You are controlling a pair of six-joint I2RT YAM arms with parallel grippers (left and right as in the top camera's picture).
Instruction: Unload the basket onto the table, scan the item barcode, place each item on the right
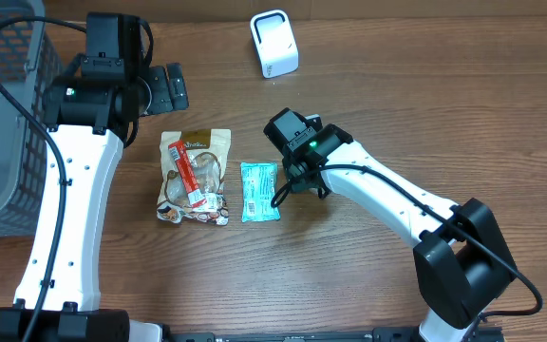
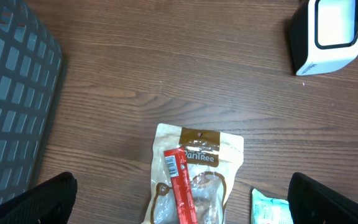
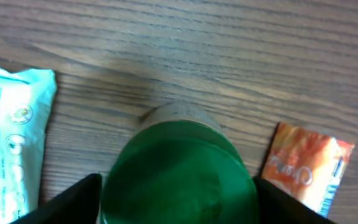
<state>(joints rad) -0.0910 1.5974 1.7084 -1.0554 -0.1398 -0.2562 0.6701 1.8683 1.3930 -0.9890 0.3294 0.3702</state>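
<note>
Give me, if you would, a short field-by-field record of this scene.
scanner: white scanner, far side, apart from the items
items: snack pouch with red stick on it; teal packet beside it
basket: grey basket, left edge
left fingers: open, holding nothing
right fingers: either side of a green round object; grip unclear

Up high, left pincer (image 1: 171, 87) spread wide; down low, right pincer (image 3: 178, 200), grip unclear.
</note>
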